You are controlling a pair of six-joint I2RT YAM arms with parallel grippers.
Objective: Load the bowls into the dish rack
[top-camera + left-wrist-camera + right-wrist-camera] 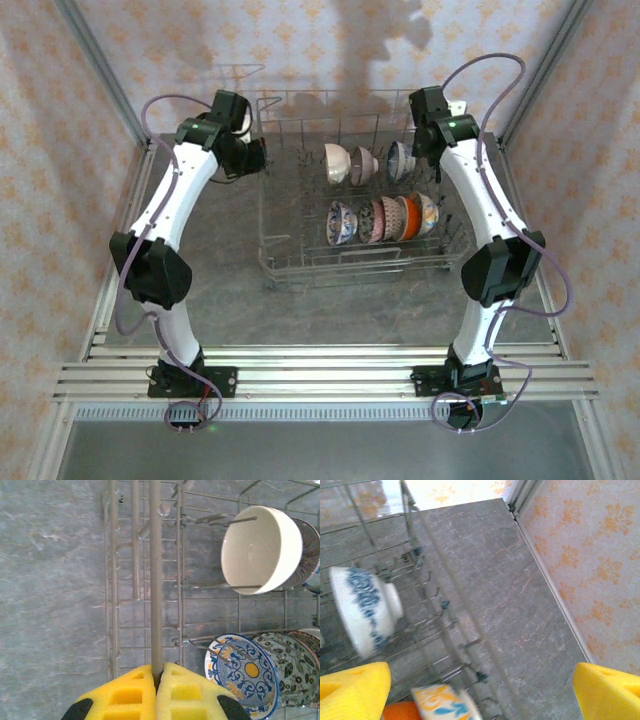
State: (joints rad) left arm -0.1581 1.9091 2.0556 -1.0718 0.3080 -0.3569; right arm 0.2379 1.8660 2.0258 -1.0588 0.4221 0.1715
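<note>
Left gripper (157, 677) clenched on the top wire of the dish rack (155, 580) — bowls (337, 163) stand inside. Right gripper (480, 687) spread wide, empty.

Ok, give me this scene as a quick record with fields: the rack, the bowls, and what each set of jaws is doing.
dish rack: centre of the grey table, between the two arms
back row: three bowls on edge; white bowl leftmost, blue-and-white bowl rightmost
front row: tightly packed bowls on edge; blue patterned bowl leftmost; exact count unclear
left jaws: shut on the rack's left top wire
right jaws: open, holding nothing, at the rack's right side
</note>
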